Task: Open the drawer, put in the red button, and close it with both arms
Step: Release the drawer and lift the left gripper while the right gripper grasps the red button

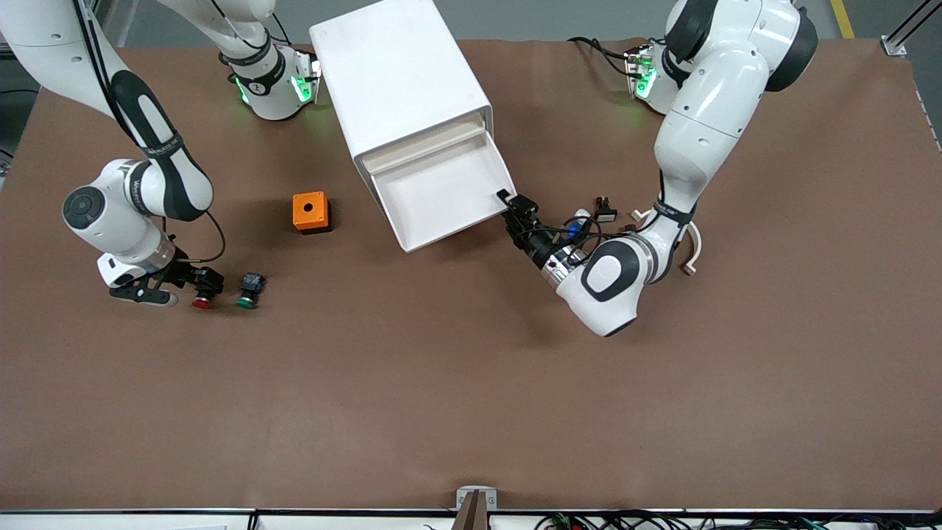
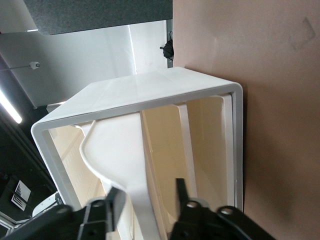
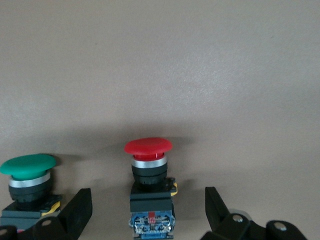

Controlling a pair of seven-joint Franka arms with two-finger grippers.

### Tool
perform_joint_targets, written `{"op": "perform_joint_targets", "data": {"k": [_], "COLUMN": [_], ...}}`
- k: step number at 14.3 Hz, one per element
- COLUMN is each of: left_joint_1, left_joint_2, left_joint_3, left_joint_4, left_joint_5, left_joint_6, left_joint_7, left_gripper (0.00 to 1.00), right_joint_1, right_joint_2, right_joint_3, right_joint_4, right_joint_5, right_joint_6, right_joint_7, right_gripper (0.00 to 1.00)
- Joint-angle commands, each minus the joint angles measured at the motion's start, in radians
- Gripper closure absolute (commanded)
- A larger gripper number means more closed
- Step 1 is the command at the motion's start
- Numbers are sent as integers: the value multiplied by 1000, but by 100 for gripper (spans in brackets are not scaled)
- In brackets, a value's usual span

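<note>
The drawer is pulled well out of the white cabinet, a wide, shallow white tray with low walls and nothing in it, its front edge lying nearer the front camera than the cabinet body. In the left wrist view the cabinet's frame is grey while the inner walls look cream.

The left gripper is right at the drawer's front corner toward the left arm's end of the desk. Its black fingers stand apart on either side of the drawer's front lip, not pressed against it.

The red button lies on the brown desk toward the right arm's end, nearer the front camera than the orange box. From the right wrist view it has a smooth, domed red cap over a silver ring, a black body with a bit of yellow at its side, and a blue part at its end. Just beside it lies the green button of the same build.

The right gripper is down at the desk with its fingers spread wide, one on either side of the red button and not touching it.
</note>
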Motion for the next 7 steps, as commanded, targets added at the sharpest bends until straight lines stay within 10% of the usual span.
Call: {"op": "perform_joint_targets", "data": {"k": [1,5,7], "left_joint_1": [7,63,67], "left_joint_2": [-4,-19,-24], "left_joint_3": [8,5,8], "left_joint_4": [42,96,116], "left_joint_5": [0,49,75], "left_joint_6": [2,1,-1], "left_joint_7": [56,209,306], "left_gripper": [0,0,0], "right_joint_1": [2,-1,-4], "right_joint_2": [7,17,17], "right_joint_3": [2,2,2], "right_joint_4": [-11,-12,-15], "right_joint_5": [-1,-2,-2], "right_joint_6": [9,9,6], "right_joint_7": [-11,-47,-63], "right_gripper": [0,0,16]}}
